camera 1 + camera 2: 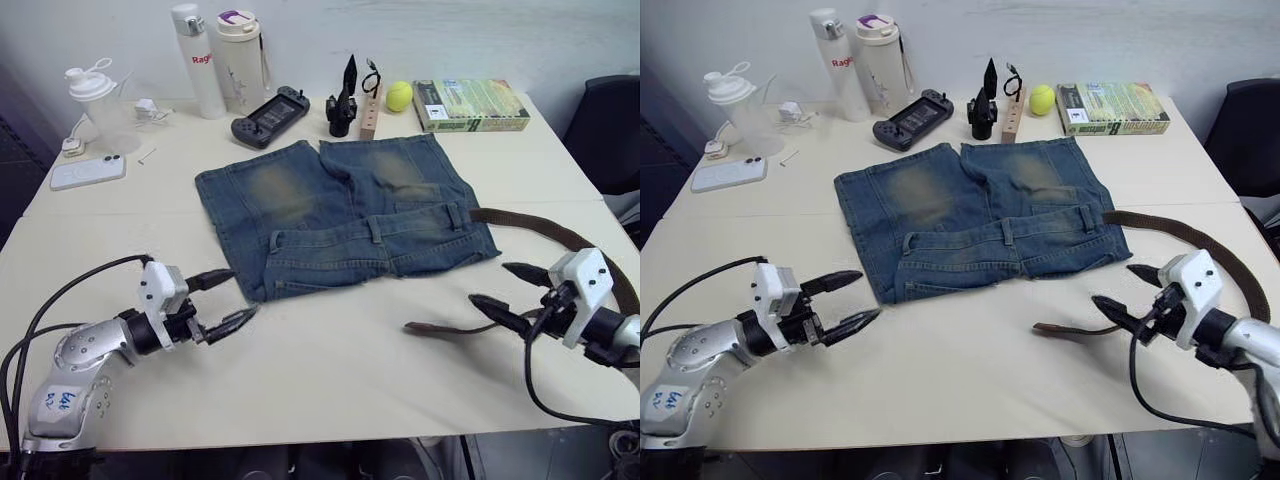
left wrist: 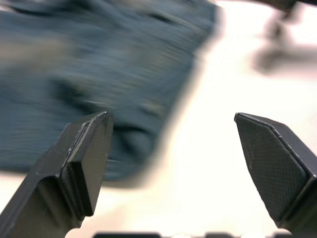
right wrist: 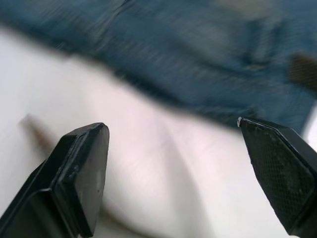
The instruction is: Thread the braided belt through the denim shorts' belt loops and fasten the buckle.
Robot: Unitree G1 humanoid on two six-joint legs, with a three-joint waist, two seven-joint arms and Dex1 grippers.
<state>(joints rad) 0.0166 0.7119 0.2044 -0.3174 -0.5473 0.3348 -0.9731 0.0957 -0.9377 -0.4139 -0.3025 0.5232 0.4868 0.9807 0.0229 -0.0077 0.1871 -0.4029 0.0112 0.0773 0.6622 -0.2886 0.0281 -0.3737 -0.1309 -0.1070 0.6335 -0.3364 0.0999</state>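
The denim shorts [image 1: 340, 215] lie flat in the middle of the table, waistband toward me, with belt loops [image 1: 374, 230] along it. The braided belt [image 1: 560, 238] curves from the shorts' right waist corner out along the table's right side, and its tip end [image 1: 440, 327] lies on the table in front of the shorts. I cannot make out the buckle. My left gripper [image 1: 228, 298] hovers open just off the shorts' near left corner. My right gripper [image 1: 505, 290] is open beside the belt's tip end, nothing between its fingers.
Along the far edge stand two bottles [image 1: 220, 60], a shaker cup [image 1: 100, 100], a phone [image 1: 87, 172], a game controller [image 1: 270, 115], a black stand [image 1: 343, 100], a yellow ball [image 1: 399, 95] and a book [image 1: 470, 105]. A dark chair [image 1: 610, 130] sits at the right.
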